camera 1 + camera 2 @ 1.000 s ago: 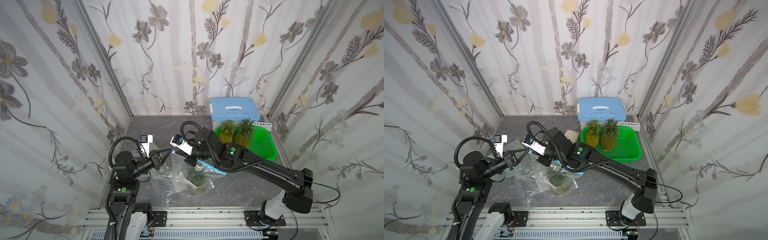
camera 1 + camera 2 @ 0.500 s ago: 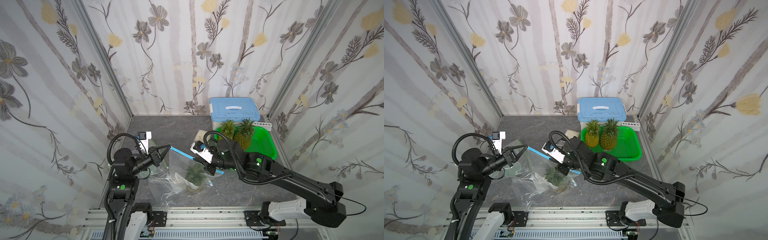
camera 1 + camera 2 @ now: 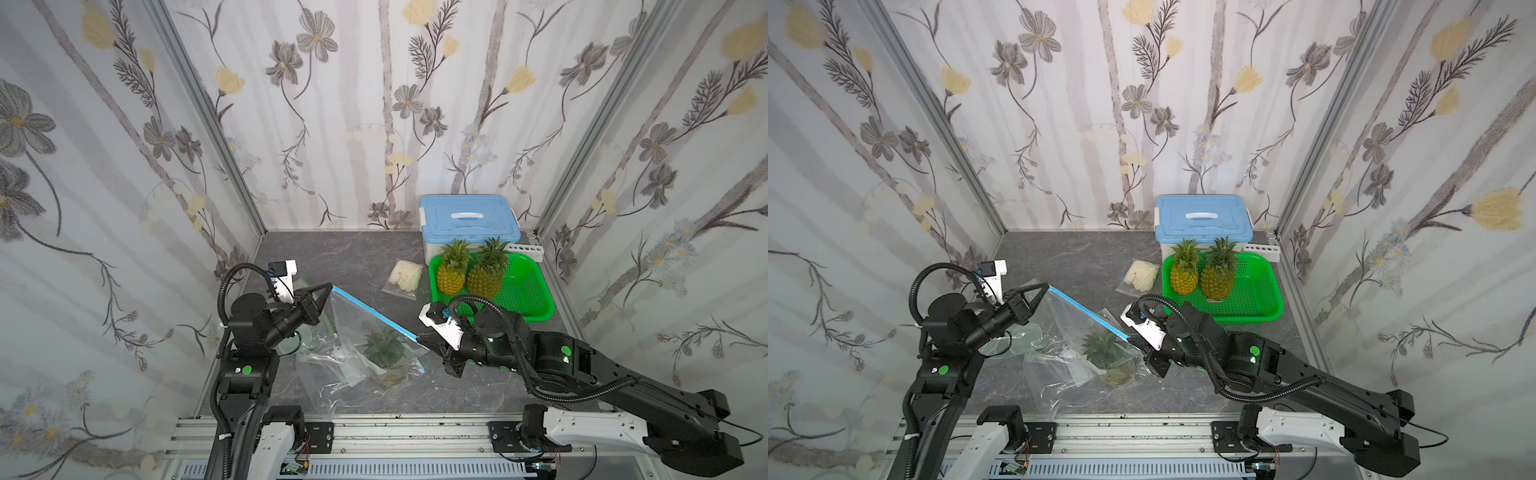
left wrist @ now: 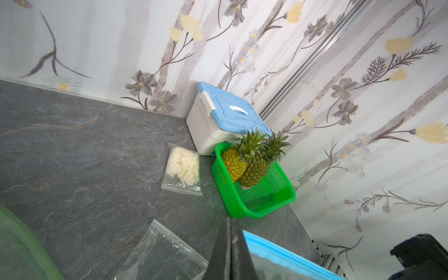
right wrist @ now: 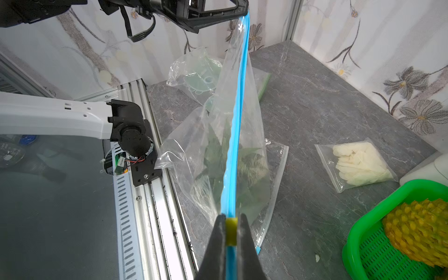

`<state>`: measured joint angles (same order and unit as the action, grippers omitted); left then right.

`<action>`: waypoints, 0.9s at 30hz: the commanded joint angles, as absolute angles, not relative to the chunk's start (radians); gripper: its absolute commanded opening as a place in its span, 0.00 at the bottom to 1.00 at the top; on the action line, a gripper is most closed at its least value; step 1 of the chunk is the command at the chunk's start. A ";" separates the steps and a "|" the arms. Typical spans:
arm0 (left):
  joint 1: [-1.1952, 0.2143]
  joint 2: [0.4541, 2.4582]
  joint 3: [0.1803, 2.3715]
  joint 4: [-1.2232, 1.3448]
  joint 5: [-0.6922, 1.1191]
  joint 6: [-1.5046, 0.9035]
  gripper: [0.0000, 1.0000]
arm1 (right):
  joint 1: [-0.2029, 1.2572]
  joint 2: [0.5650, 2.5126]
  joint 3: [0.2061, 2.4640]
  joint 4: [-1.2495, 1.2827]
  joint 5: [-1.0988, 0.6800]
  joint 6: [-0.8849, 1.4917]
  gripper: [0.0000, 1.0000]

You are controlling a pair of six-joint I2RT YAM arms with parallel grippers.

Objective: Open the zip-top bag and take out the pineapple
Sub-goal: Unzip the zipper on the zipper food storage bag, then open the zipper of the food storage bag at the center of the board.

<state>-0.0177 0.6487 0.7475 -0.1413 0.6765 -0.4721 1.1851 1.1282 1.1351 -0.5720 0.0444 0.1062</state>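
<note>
- Toward 4 o'clock, the right fingers (image 5: 218,247) have drawn well away from the left fingers (image 3: 328,287), which they were just beside a second ago. The blue zip strip (image 3: 370,309) now runs taut between the two.
- The right fingers pinch the yellow slider (image 5: 231,226). The left fingers are pressed together on the strip's far corner, holding the zip-top bag (image 3: 357,328) up.
- The pineapple (image 3: 384,347) stands inside the bag at about 6 o'clock on the counter (image 3: 353,257), where the bag's bottom rests.
- The step in hand looks like unzipping, with the slider near the end of its run. Next would be to let the slider go, part the mouth and reach in for the crown.
- Whether the seam has actually parted is unclear. Creased plastic blurs the fruit's body, and the left wrist view cuts the bag off.
</note>
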 commanded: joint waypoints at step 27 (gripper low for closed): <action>-0.120 0.559 0.644 0.074 0.639 -0.603 0.00 | 1.133 1.386 1.447 -0.627 0.195 0.091 0.39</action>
